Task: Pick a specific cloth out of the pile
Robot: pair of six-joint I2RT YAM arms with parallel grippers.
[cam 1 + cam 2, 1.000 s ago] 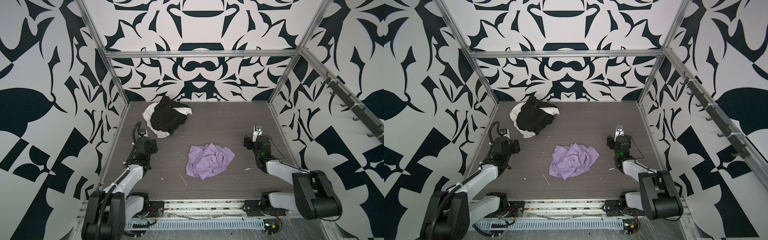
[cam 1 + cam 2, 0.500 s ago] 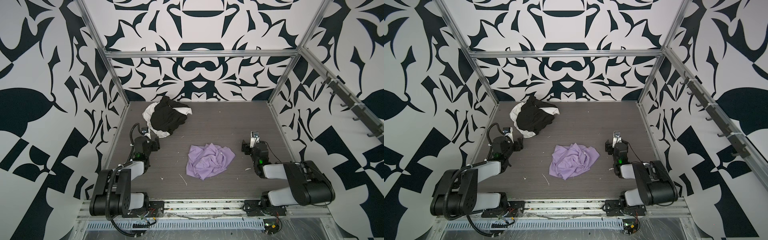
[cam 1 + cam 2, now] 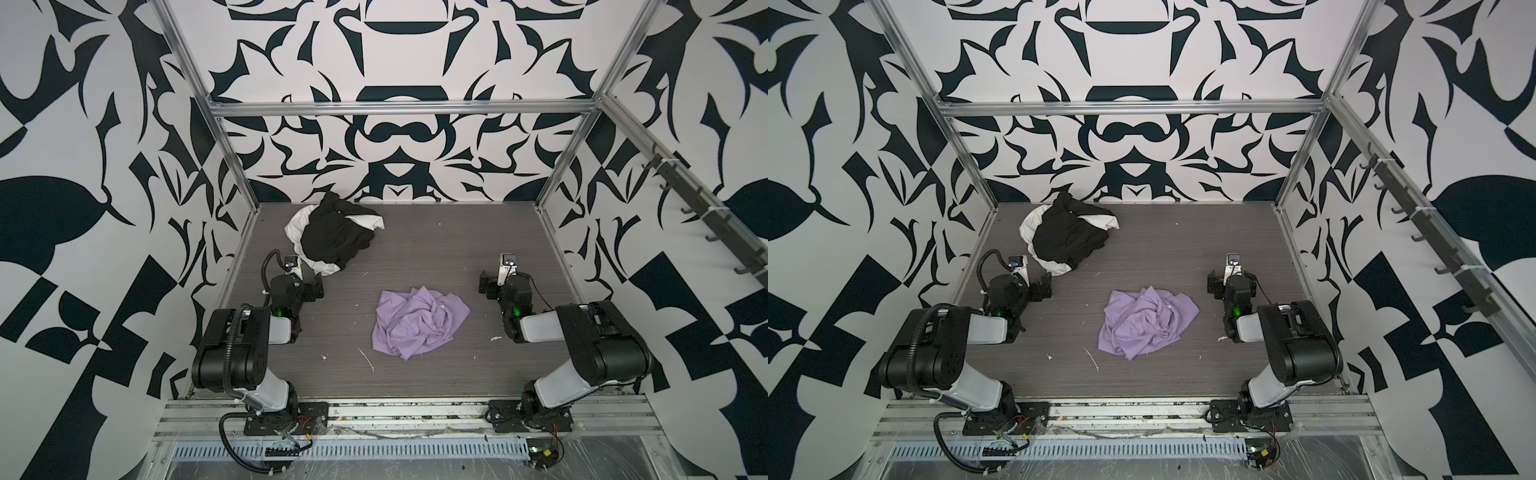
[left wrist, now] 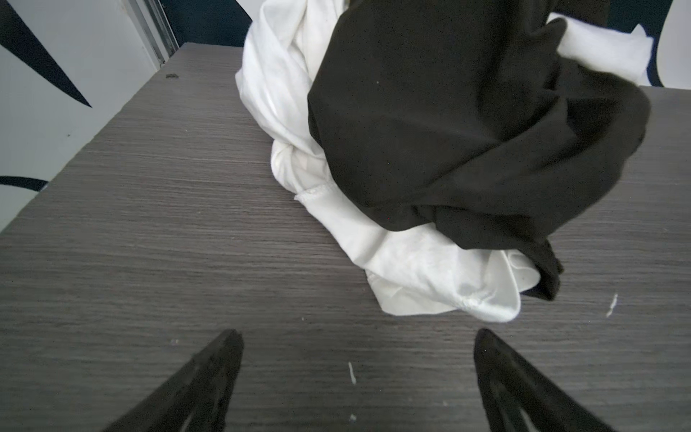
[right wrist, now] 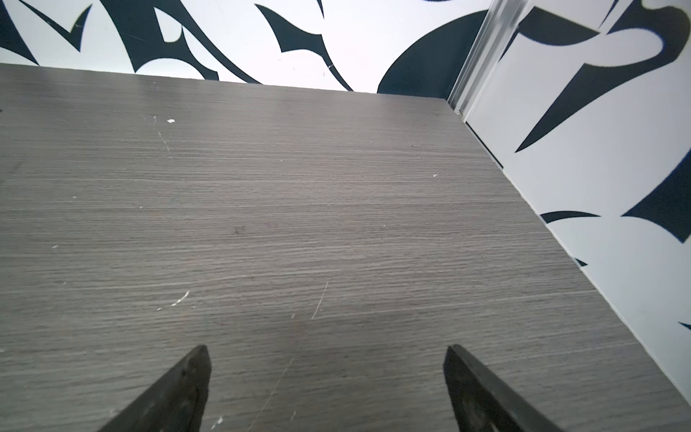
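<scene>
In both top views one lilac cloth (image 3: 419, 322) lies crumpled on the bench (image 3: 436, 249), well apart from the pile (image 3: 345, 232) of one black cloth (image 3: 328, 249) atop one white cloth (image 3: 297, 224); left wrist view: left gripper (image 4: 355, 338) agape near that pile; right wrist view: right gripper (image 5: 325, 353) agape above the bench.

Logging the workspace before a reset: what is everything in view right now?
lilac cloth: one, light purple, crumpled alone at mid-table
black cloth: one, black, far left corner, lying on the white cloth
white cloth: one, white, under the black cloth
white scraps: several, white, scattered on the table
table: one, grey wood grain
hook rail: one, dark, right wall
left end effector: one, black, open, empty, near the white cloth
right end effector: one, black, open, empty, right side of table
</scene>
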